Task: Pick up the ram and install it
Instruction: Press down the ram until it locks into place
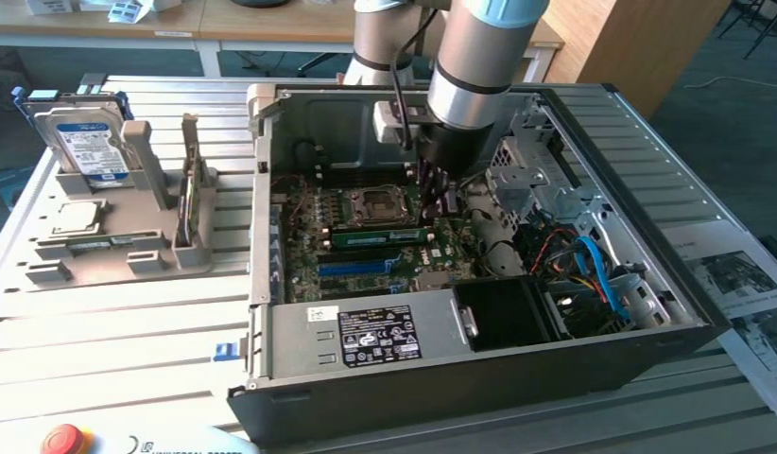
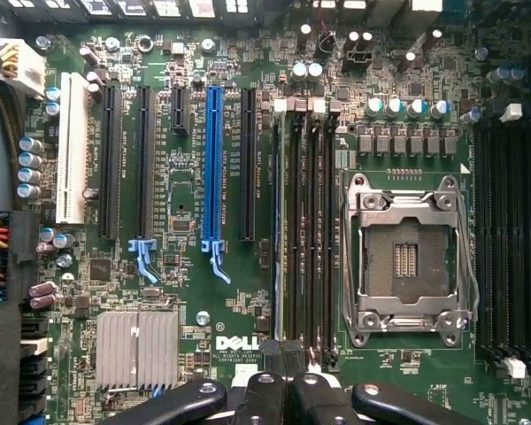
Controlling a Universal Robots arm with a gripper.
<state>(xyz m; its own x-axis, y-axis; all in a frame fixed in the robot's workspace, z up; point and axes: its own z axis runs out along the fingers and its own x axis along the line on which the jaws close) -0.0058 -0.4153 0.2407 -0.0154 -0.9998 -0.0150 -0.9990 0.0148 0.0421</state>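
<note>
Where "DELL" reads, gripper [image 2: 283, 390] closed.

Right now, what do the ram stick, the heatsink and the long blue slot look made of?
Ram: green circuit board, matte, seated in the motherboard. Heatsink: bare metal, probably aluminium, judging by its silvery ribbed fins. Blue slot: moulded plastic with a slight sheen.

A ribbed metal table [image 1: 136, 312] carries an open computer case [image 1: 490, 378] at its middle, a grey parts holder [image 1: 112, 246] toward its left edge, and printed sheets [image 1: 742, 284] beside the case.
</note>
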